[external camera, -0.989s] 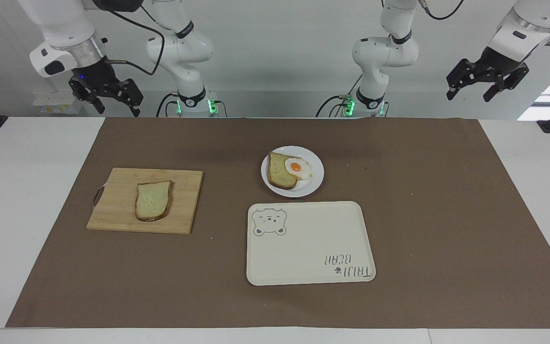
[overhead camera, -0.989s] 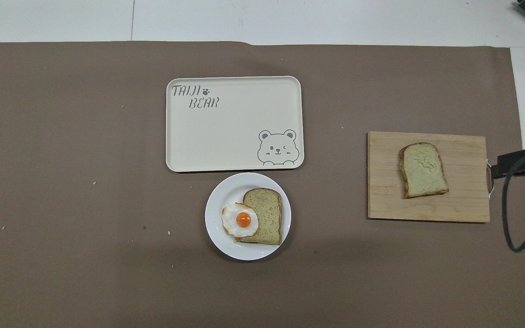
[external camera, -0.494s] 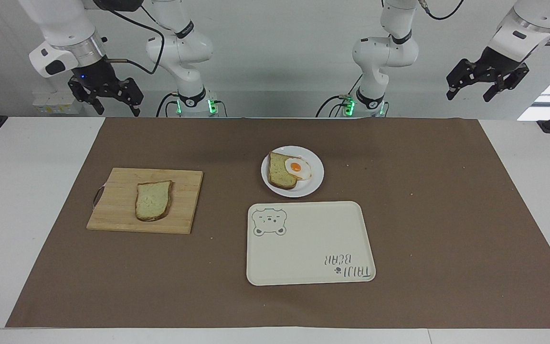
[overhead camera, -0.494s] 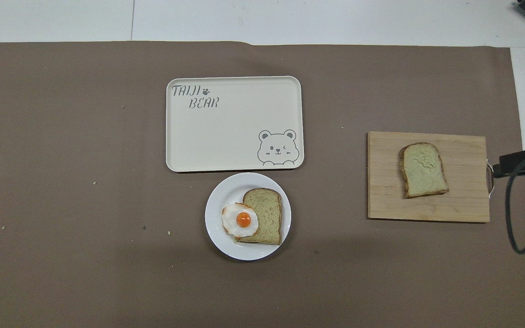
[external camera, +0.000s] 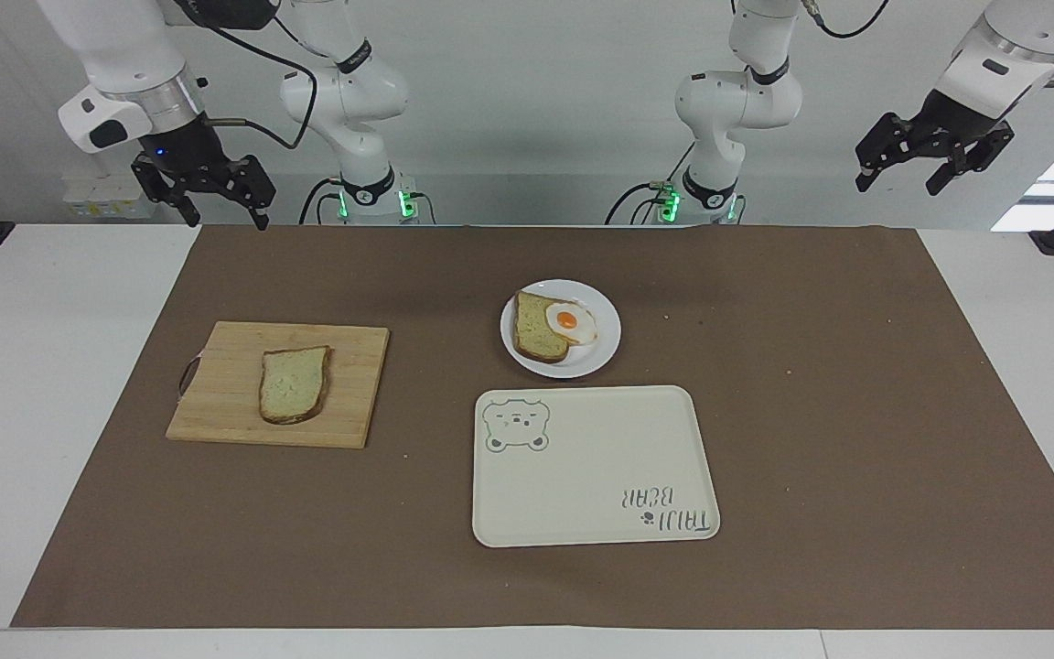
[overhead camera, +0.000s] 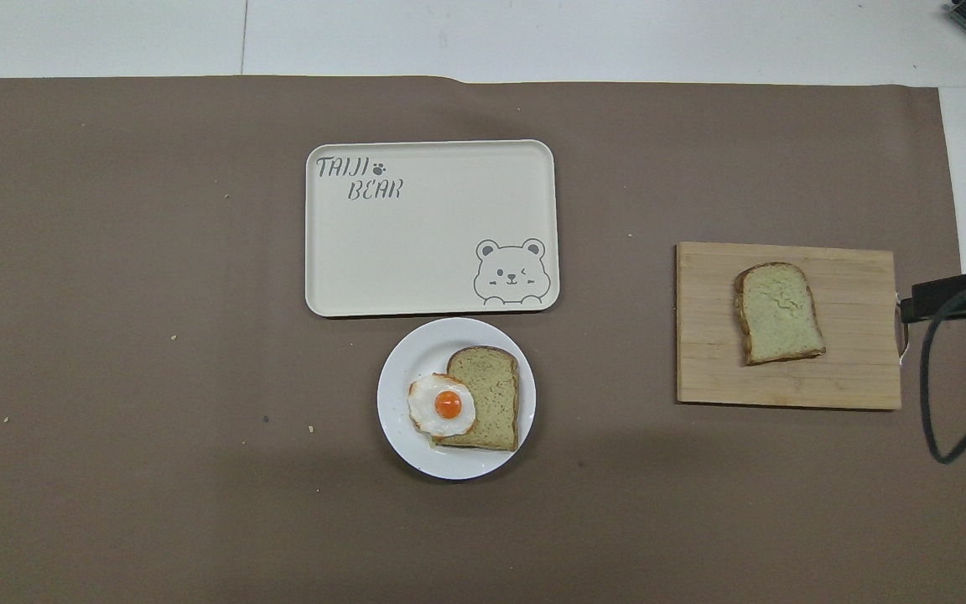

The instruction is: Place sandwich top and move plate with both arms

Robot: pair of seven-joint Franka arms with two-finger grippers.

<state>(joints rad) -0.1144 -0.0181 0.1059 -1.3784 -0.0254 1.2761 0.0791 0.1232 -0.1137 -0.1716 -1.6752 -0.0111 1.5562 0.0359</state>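
Squarish pale brown-crusted sandwich top (external camera: pixel 295 384) lies mid wooden board (external camera: pixel 216 416), probably soft and light, pinch by crust edges; right gripper (external camera: pixel 209 203) and left gripper (external camera: pixel 913 174) spread, empty.

Bread slices: two, sandwich top (external camera: pixel 295 383) on the board and a smaller slice (external camera: pixel 538 328) on the plate.
Fried egg (external camera: pixel 571 321): one.
Plate (external camera: pixel 515 352): one.
Tray (external camera: pixel 582 476): one.
Cutting board (external camera: pixel 225 403): one.
Brown mat (external camera: pixel 856 412): one.
Robot arms: four.
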